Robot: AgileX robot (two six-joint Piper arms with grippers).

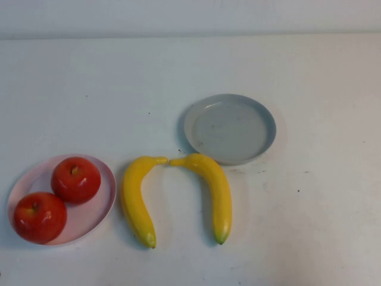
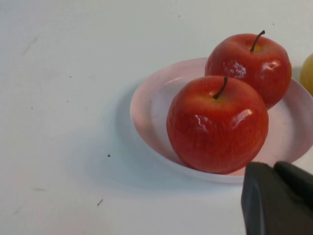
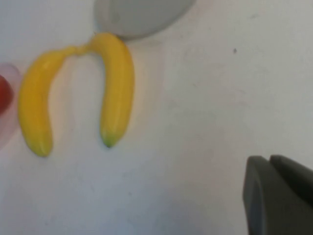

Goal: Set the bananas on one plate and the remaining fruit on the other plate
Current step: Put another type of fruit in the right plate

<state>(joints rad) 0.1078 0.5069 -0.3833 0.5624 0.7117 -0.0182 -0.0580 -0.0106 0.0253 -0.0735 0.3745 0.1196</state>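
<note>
Two red apples (image 1: pixel 75 179) (image 1: pixel 40 217) sit on the pale pink plate (image 1: pixel 102 205) at the front left. Two yellow bananas (image 1: pixel 136 199) (image 1: pixel 215 190) lie on the table in the middle, their stem ends nearly touching. The grey-blue plate (image 1: pixel 229 128) stands empty just behind them. Neither gripper shows in the high view. In the left wrist view my left gripper (image 2: pixel 274 166) is shut and empty, close to the near apple (image 2: pixel 217 125) on the pink plate (image 2: pixel 151 112). In the right wrist view my right gripper (image 3: pixel 270 159) is shut and empty, well apart from the bananas (image 3: pixel 35 105) (image 3: pixel 117 83).
The white table (image 1: pixel 309 226) stretches to a pale back wall. A bit of the grey-blue plate (image 3: pixel 132 14) and a red apple's edge (image 3: pixel 4 93) show in the right wrist view.
</note>
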